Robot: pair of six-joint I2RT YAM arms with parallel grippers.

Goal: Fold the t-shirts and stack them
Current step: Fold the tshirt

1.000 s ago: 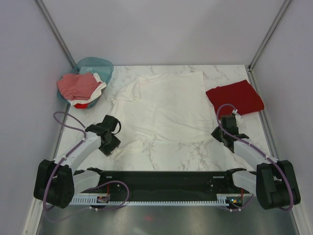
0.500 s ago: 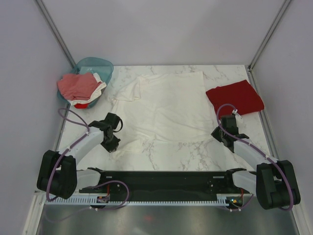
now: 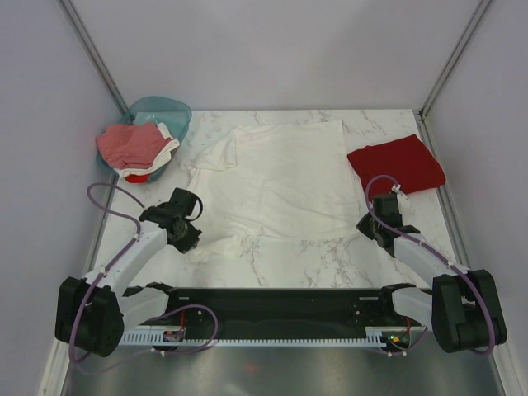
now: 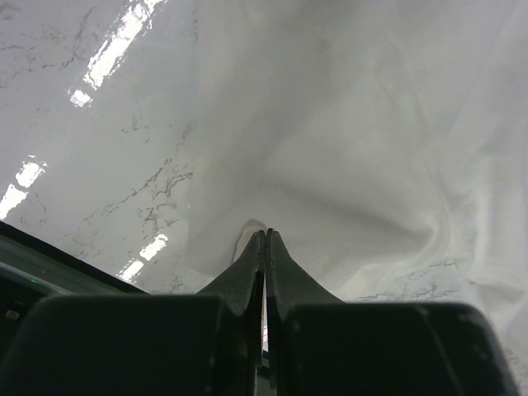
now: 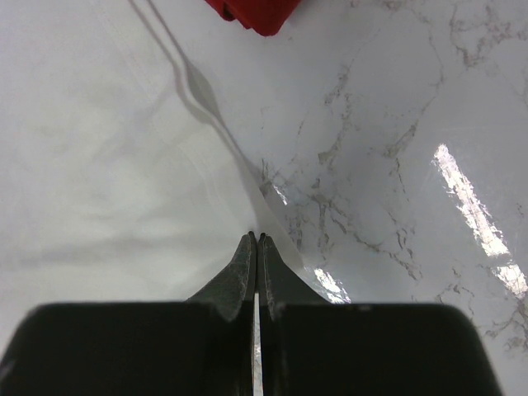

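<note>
A large white t-shirt (image 3: 285, 177) lies spread flat in the middle of the marble table. My left gripper (image 3: 191, 240) is shut on its near left corner, and in the left wrist view the cloth (image 4: 363, 140) bunches up to the closed left gripper (image 4: 266, 235). My right gripper (image 3: 364, 224) is shut on the shirt's near right edge; the fabric (image 5: 124, 165) rises to the pinched right gripper (image 5: 256, 237). A folded dark red t-shirt (image 3: 396, 165) lies at the right, its corner (image 5: 256, 12) showing in the right wrist view.
A teal plastic basket (image 3: 171, 108) stands at the back left with a pinkish-red t-shirt (image 3: 130, 142) and a white one (image 3: 158, 160) heaped over its front rim. Grey walls close in the table on three sides. The arm bases sit along the near edge.
My left gripper has closed on the white shirt's near left corner after shifting slightly over it. The right arm and the shirts have not moved.
</note>
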